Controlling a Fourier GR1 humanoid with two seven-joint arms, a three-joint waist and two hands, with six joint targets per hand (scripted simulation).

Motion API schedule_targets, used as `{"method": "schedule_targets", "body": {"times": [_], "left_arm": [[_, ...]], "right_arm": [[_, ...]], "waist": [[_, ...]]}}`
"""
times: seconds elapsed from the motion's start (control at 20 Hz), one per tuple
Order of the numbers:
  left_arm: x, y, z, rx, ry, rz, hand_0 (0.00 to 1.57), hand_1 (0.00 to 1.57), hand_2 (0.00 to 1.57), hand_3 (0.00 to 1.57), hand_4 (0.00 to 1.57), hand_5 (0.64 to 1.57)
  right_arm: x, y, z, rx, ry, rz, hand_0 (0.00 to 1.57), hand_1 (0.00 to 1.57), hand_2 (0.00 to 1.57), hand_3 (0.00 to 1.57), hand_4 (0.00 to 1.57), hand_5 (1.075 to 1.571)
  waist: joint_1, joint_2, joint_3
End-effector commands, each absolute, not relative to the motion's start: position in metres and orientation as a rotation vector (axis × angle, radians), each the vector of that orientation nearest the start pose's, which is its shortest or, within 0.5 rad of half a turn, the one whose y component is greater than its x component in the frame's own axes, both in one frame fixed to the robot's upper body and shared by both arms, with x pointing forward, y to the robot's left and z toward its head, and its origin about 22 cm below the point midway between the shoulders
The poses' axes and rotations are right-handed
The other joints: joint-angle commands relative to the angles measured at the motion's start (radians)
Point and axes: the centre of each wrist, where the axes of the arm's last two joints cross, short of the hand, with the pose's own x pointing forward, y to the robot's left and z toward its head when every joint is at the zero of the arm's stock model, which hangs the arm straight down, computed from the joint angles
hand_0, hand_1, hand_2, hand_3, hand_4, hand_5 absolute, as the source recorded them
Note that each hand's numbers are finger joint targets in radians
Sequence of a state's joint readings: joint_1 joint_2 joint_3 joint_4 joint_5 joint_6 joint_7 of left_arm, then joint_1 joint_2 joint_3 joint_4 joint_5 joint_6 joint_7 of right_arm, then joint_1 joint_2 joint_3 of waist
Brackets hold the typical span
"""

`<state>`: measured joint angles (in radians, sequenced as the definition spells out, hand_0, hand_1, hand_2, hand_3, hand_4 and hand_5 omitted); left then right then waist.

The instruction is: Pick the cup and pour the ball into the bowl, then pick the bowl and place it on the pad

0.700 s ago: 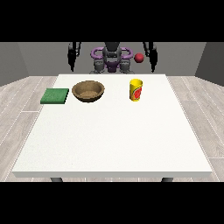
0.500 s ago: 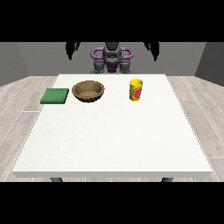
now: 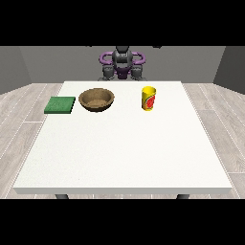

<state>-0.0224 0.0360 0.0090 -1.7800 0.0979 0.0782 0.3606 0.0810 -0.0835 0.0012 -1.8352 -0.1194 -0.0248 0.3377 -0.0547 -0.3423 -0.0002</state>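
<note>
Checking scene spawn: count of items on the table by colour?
Green: 1, the pad
Brown: 1, the bowl
Yellow with red mark: 1, the cup
Total: 3. No ball visible; neither hand in view.

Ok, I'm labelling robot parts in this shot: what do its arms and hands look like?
Only dark slivers of the arms show, at the top edge; the purple curved segments, with rounded grey pieces beneath them, are part of the lower body. No cables or markings can be made out. The hands are out of the picture.
</note>
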Motion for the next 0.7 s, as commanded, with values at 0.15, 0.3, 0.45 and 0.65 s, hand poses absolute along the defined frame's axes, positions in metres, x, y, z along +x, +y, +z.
{"method": "schedule_targets", "body": {"times": [0.15,0.3,0.45,0.65], "left_arm": [[0.261,0.226,0.106,-0.045,-1.593,0.120,0.00,0.00,0.00,0.00,0.56,1.555],[0.277,0.204,0.108,-0.024,-1.686,0.073,0.00,0.00,0.00,0.00,0.61,1.555],[0.294,0.214,0.112,0.021,-1.822,0.088,0.00,0.00,0.00,0.00,0.58,1.544],[0.301,0.226,0.091,0.062,-1.927,0.070,0.00,0.00,0.00,0.00,0.57,1.520]], "right_arm": [[0.216,-0.258,0.108,0.032,-1.582,-0.065,0.00,0.00,0.00,0.00,0.76,1.548],[0.229,-0.239,0.105,0.038,-1.669,-0.036,0.00,0.00,0.00,0.00,0.74,1.546],[0.241,-0.229,0.107,0.058,-1.776,-0.027,0.00,0.00,0.00,0.00,0.73,1.550],[0.253,-0.256,0.112,0.061,-1.852,-0.023,0.00,0.00,0.00,0.00,0.70,1.545]], "waist": [[-0.029,0.172,0.0002],[-0.034,0.283,0.0003],[-0.041,0.412,0.0002],[-0.052,0.541,-0.0001]]}}
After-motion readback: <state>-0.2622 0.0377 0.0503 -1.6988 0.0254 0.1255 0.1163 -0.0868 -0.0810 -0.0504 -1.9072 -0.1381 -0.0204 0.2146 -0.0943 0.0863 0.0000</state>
